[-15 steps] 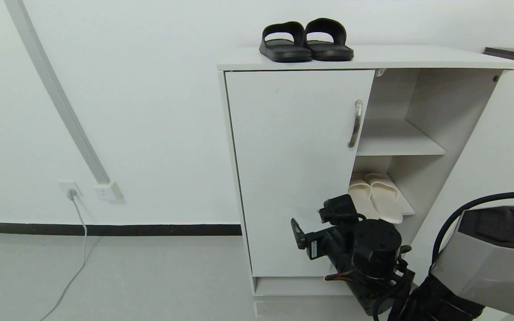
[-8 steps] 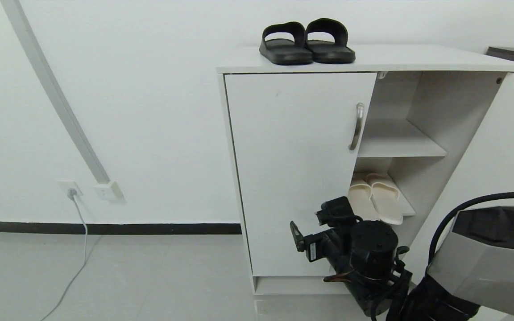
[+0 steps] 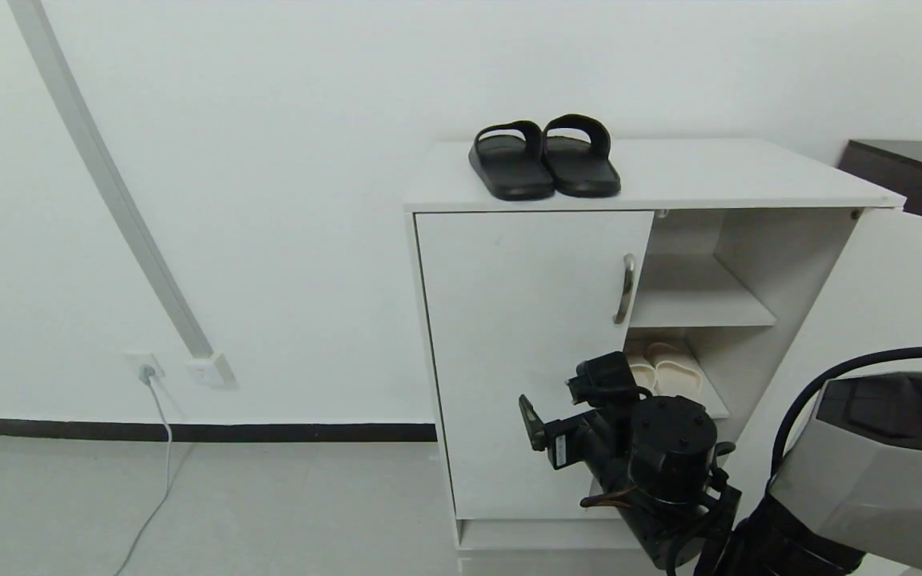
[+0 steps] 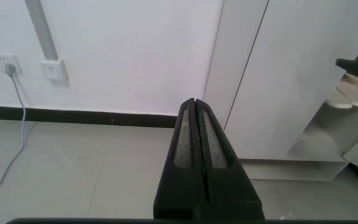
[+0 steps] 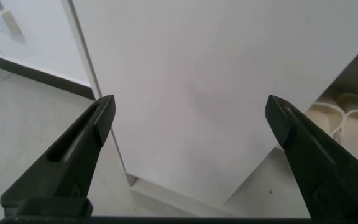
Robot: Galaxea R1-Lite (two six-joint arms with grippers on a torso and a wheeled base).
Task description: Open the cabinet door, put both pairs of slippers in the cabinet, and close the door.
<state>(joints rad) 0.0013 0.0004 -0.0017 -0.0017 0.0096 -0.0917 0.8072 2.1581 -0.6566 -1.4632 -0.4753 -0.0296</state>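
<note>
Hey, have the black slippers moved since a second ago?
No. The black slippers sit at the same spot on the cabinet top, above the closed door; the camera shifted instead.

cabinet (image 3: 717, 172) open on right, left door (image 3: 525, 352) shut

White cabinet (image 3: 709, 172), black slippers (image 3: 545, 160) on its top, cream slippers (image 3: 665, 372) on lower shelf (image 3: 715, 402)

Grey slanted conduit (image 3: 101, 176) running down plain white wall (image 3: 285, 144) to white box (image 3: 211, 370); grey cable (image 3: 163, 448) trailing from white socket (image 3: 143, 370) onto pale tiled floor (image 3: 269, 512); black skirting strip (image 3: 189, 432) running below.
</note>
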